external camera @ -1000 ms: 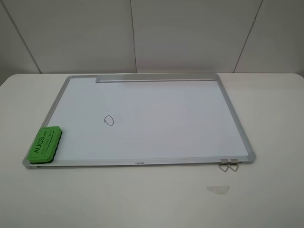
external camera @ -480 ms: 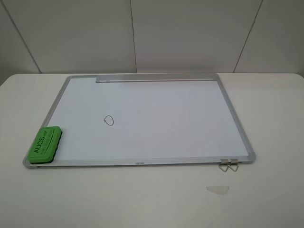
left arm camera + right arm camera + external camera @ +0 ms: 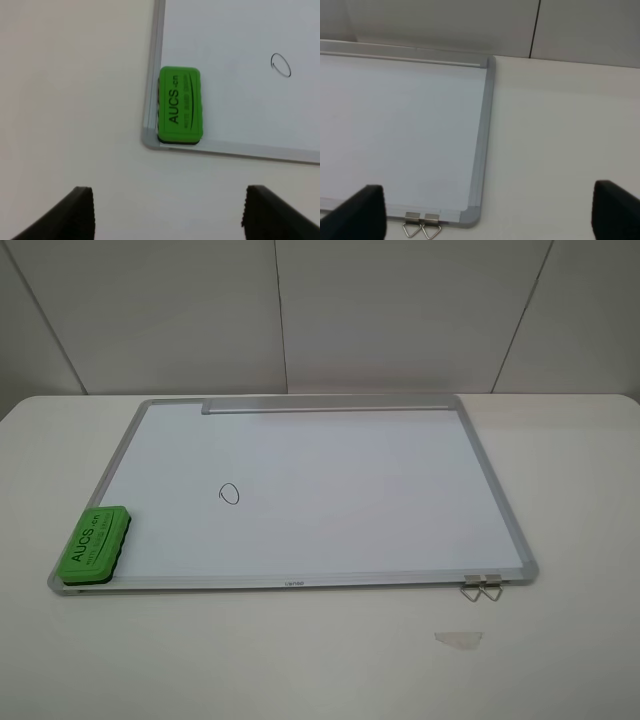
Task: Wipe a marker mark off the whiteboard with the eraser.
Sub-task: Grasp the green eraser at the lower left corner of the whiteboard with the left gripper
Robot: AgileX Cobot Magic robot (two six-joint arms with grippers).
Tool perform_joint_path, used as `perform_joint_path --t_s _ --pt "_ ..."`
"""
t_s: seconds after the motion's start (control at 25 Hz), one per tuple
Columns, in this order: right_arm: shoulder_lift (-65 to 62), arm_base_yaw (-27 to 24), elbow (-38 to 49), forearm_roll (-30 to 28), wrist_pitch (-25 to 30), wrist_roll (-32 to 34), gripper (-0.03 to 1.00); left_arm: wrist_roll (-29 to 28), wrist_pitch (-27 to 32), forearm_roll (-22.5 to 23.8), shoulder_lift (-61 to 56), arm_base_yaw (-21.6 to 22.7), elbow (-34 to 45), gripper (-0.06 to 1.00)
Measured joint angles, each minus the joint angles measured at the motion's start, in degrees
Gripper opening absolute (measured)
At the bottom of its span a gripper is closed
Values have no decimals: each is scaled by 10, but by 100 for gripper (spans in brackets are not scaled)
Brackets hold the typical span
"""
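Observation:
The whiteboard [image 3: 330, 480] lies flat on the table, its silver tray strip [image 3: 330, 404] along the far edge. A small black oval marker mark [image 3: 229, 494] sits left of the board's middle, also seen in the left wrist view as the mark [image 3: 280, 65]. The green eraser [image 3: 94, 545] with "AUCS" lettering rests on the board's near-left corner. My left gripper [image 3: 167, 212] hovers open above the table just short of the eraser [image 3: 179, 107], nothing between its fingers. My right gripper [image 3: 487, 215] is open in the air short of the board's near-right corner [image 3: 470, 216]. Neither arm shows in the high view.
Two small metal binder clips [image 3: 481, 587] hang off the board's near-right edge, also the clips [image 3: 422, 225] in the right wrist view. A scrap of clear tape [image 3: 458, 639] lies on the white table [image 3: 560, 640] in front of the board. A pale wall stands behind.

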Motion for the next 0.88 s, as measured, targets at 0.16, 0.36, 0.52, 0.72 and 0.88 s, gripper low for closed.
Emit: perform_joint_path --t_s 0.16,0.36,0.52,0.72,0.88 --pt "0 0 0 0 0 0 82 -22 0 0 81 0 -61 63" --pt "0 0 0 0 0 0 82 -25 0 0 184 0 -117 63" --pt "0 0 0 0 0 0 82 -24 -1 0 279 0 -135 63" --pt "0 0 0 0 0 0 82 -13 -2 0 390 0 -135 63" --pt "0 0 0 0 0 0 82 -8 -3 2 460 0 -135 63"
